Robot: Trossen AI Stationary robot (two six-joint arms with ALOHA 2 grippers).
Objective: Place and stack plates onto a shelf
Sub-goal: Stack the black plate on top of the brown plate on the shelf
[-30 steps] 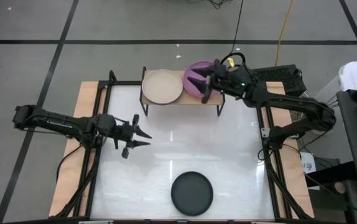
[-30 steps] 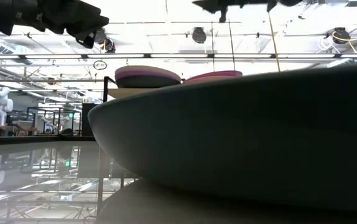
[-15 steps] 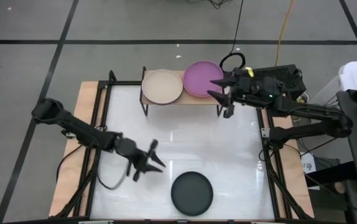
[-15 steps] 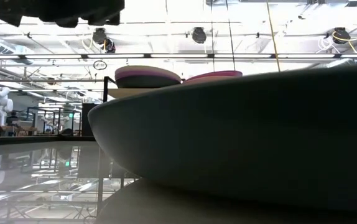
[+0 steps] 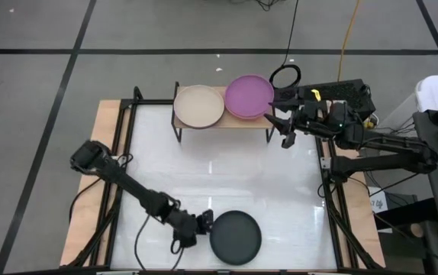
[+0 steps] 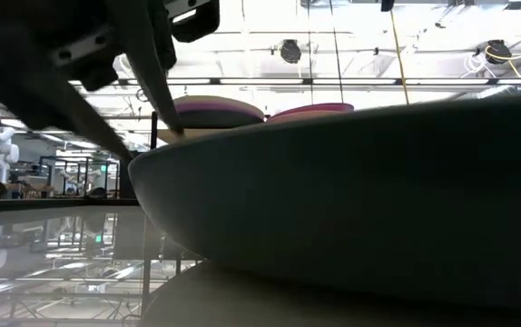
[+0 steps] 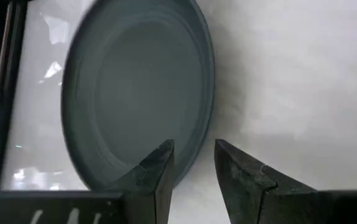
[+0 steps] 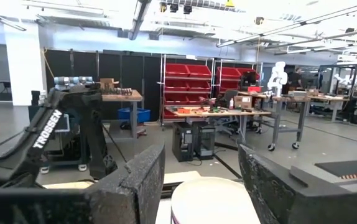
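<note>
A dark grey-black plate (image 5: 235,237) lies flat on the table near its near edge and fills the low view (image 6: 351,209). My left gripper (image 5: 201,224) is low at the plate's left rim and open. In the left wrist view (image 7: 194,165) one finger stands over the rim and the other over the table outside it. The shelf (image 5: 223,122) stands at the far edge. It carries a stack topped by a beige plate (image 5: 198,106) and a magenta plate (image 5: 248,96). My right gripper (image 5: 278,122) hovers open just off the shelf's right end. My left gripper comes at the dark plate's left rim (image 7: 197,134) from the table's left side, slanting down, with a finger on either side of that rim. I cannot tell whether the fingers (image 7: 160,168) touch it. The plate lies flat on the table.
The table's middle, between the shelf and the dark plate, is bare white surface (image 5: 219,176). Wooden side strips and black frame rails (image 5: 120,176) run along both sides. Behind the table is a workshop room with benches and red bins (image 8: 194,81).
My left gripper has swept from the table's left middle toward the near edge and rightward, dropping low to the dark plate's left rim. My right gripper has drawn back rightward from over the magenta plate, which stays lying on the shelf.
</note>
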